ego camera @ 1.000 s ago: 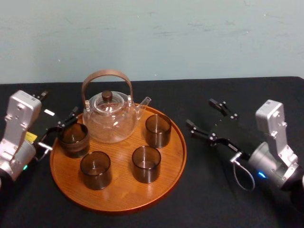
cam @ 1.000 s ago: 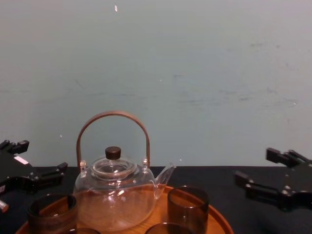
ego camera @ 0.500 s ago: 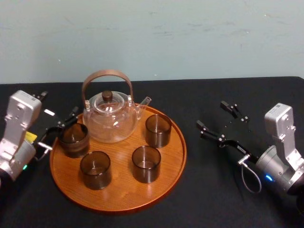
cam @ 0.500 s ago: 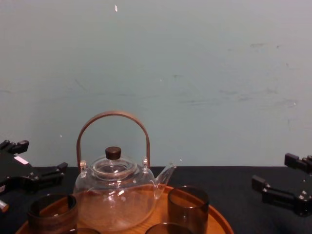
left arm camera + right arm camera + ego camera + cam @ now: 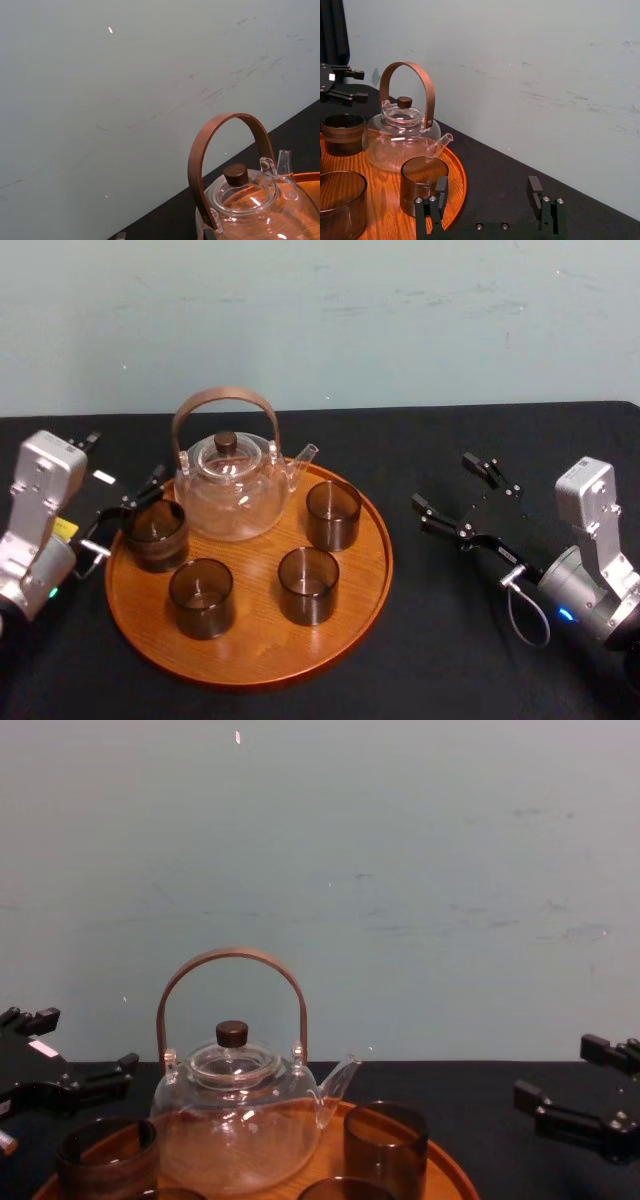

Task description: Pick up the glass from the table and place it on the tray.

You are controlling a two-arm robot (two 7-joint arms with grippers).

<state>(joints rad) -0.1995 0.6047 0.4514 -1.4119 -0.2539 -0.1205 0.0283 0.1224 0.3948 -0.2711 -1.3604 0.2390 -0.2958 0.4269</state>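
Since a second ago the right hand has pulled back from the tray toward the right edge of the surface; head view shows it spread, empty. The glass stands at the tray's left rim, the left hand just beside, also spread. Chest view: both hands hang apart from the glasses, so placing seems done.

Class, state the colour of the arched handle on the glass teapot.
Reddish brown. The handle shows best in the left wrist view.

teapot behind glasses, all on tray
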